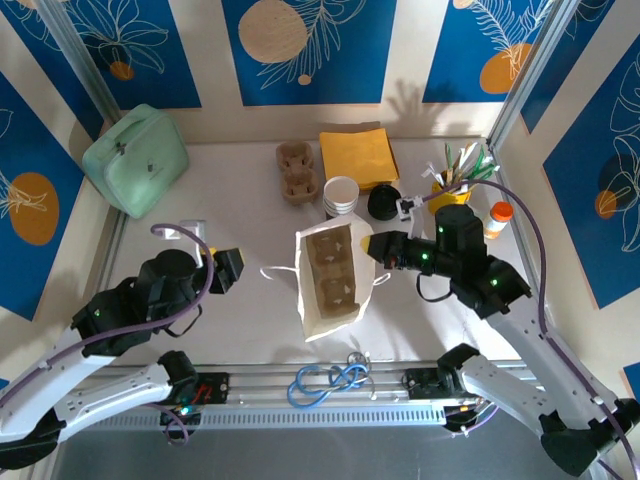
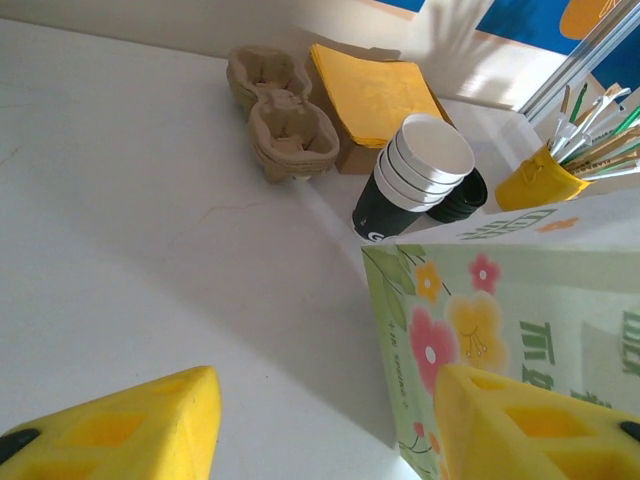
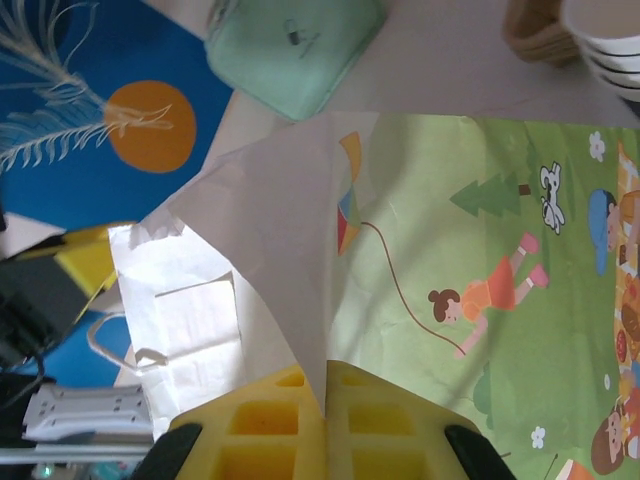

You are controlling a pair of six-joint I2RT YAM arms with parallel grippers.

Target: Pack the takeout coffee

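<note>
**Q:** Bag location and orientation?
**A:** Paper bag (image 1: 328, 290) mid-table, mouth facing up, long axis running near-to-far; cup carrier (image 1: 333, 268) inside.
**Q:** Grippers?
**A:** Right gripper (image 3: 325, 405) pinched on the bag's right edge. Left gripper (image 1: 232, 268) spread apart, empty, just left of it.

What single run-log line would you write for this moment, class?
right gripper: shut on bag edge | left gripper: open, beside bag | cup tray: inside bag | cups: stacked, outside bag
</note>
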